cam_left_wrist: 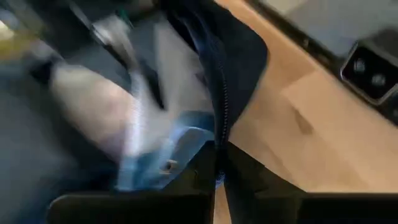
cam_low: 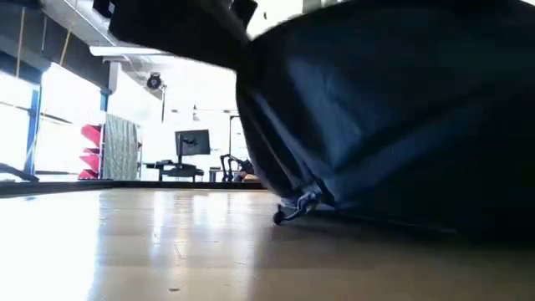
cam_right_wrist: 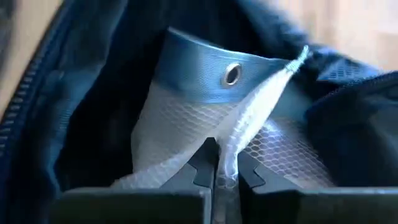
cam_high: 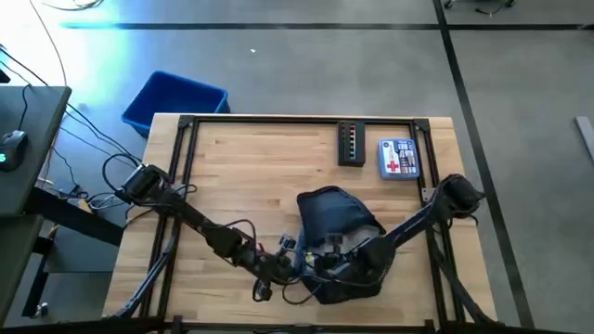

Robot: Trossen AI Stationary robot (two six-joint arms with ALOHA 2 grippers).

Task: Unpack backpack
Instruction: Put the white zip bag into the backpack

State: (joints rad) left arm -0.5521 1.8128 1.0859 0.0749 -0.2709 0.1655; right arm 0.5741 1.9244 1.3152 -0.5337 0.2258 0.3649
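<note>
The dark navy backpack (cam_high: 336,230) lies on the wooden table near its front edge, its zipped opening spread toward both arms. In the low view the backpack (cam_low: 393,117) fills the right side, a zip pull (cam_low: 297,206) resting on the table. A clear mesh pouch (cam_right_wrist: 205,118) with a blue band and metal eyelet (cam_right_wrist: 232,73) sits inside the opening. My left gripper (cam_left_wrist: 219,177) is shut on the opening's edge. My right gripper (cam_right_wrist: 217,168) is shut on the pouch, inside the backpack. My left gripper pinches the backpack's zipper edge (cam_left_wrist: 219,134) at the opening between its two fingers. The zipper band runs away from the fingertips, along the fingers. The fabric edge stands up off the table. My right gripper pinches a raised fold of the pouch's clear mesh wall (cam_right_wrist: 231,149) between its two fingers, below the blue band. The fingers reach into the backpack's opening. The pouch sits inside the backpack, with dark fabric around it.
A black flat device (cam_high: 351,144) and a blue-and-white box (cam_high: 399,158) lie at the table's far right. A bright blue bin (cam_high: 176,100) stands on the floor beyond the far left corner. The table's left half is bare wood (cam_high: 241,176).
</note>
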